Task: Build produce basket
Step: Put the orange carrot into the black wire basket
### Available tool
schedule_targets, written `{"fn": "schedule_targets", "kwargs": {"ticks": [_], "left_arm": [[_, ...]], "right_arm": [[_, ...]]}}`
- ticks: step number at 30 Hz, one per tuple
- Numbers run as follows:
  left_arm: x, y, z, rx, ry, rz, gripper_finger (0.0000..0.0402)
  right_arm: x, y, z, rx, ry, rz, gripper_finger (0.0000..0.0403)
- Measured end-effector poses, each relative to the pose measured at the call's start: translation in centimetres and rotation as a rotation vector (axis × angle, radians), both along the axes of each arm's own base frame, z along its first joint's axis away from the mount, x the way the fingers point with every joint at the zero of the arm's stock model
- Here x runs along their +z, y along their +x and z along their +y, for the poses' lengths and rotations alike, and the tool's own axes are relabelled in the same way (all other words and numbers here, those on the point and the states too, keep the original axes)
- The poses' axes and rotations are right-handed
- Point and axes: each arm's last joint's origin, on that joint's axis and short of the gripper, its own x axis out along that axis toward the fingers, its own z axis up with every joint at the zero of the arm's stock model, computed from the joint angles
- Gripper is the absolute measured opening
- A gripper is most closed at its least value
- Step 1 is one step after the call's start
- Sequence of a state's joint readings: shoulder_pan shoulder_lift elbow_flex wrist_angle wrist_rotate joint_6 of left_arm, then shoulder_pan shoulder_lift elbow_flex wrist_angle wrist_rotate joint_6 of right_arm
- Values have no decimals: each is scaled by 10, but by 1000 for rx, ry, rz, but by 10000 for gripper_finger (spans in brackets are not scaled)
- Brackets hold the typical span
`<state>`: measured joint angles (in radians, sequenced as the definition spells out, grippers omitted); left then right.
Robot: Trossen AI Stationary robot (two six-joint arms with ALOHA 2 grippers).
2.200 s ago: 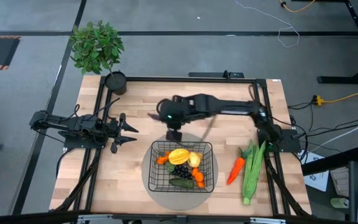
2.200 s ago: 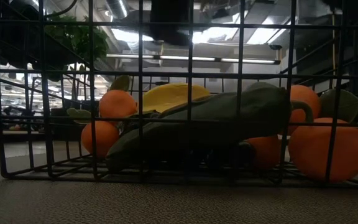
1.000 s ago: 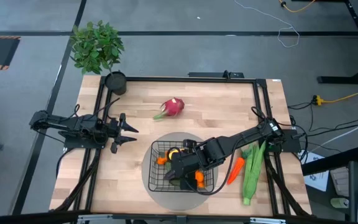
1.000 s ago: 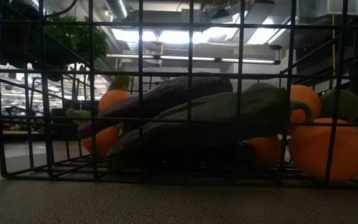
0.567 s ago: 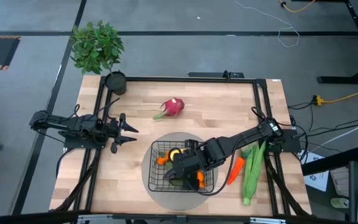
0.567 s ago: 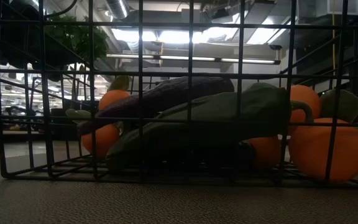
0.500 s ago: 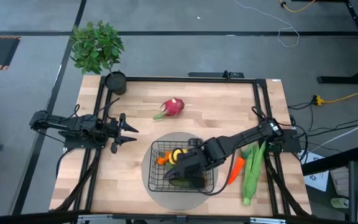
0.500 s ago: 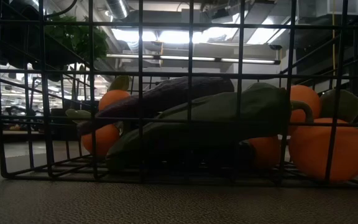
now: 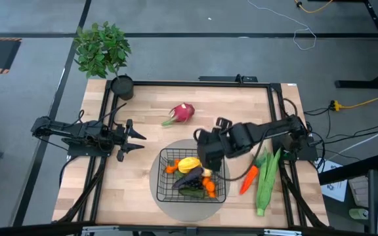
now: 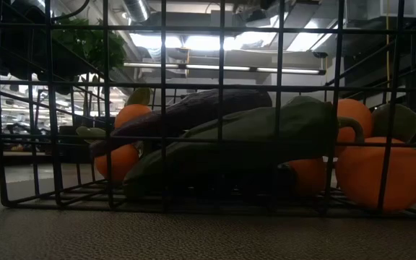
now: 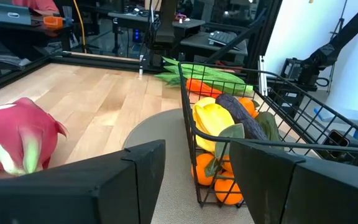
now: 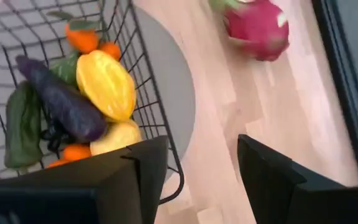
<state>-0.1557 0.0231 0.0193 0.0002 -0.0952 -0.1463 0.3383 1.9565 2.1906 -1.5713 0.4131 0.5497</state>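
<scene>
No readable text, labels, brands or numbers anywhere in these views.

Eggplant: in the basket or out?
In. The eggplant lies on the other produce inside the basket; the right tool is open and empty.

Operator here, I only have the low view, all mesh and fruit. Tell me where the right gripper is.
Observer: The right gripper is above the basket's far right corner, fingers apart and holding nothing.
Operator: Report what is not in the basket yet.
Observer: The dragon fruit lies on the bare wood beyond the basket. A carrot and a long green husk lie to the basket's right.
Operator: Say what lies on top of the pile.
Observer: An eggplant lies across the middle, beside a yellow fruit.
Operator: Give me the left arm.
Observer: The left gripper waits open, left of the basket.
</scene>
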Motion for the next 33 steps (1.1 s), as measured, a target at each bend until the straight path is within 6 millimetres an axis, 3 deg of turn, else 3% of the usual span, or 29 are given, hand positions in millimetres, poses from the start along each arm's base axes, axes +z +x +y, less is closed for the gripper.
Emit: {"fn": "schedule_targets", "kwargs": {"ticks": [3,10,14,18,22,25,29,33], "left_arm": [[0,0,0,0,0,0,170],[0,0,0,0,0,0,170],[0,0,0,0,0,0,170],[0,0,0,0,0,0,170],[0,0,0,0,0,0,170],[0,0,0,0,0,0,170],[0,0,0,0,0,0,170],[0,0,0,0,0,0,170]], "right_arm": [[4,-4,-1,-11,72,1,180],[0,-25,27,63,121,46,180],[-3,-58,32,-23,118,40,180],[-10,-105,26,-184,105,-7,180],[-32,-146,16,-446,128,-81,180],[-59,-162,11,-642,148,-113,180],[-97,-166,13,-770,250,-11,180],[-126,-159,22,-774,422,25,180]]}}
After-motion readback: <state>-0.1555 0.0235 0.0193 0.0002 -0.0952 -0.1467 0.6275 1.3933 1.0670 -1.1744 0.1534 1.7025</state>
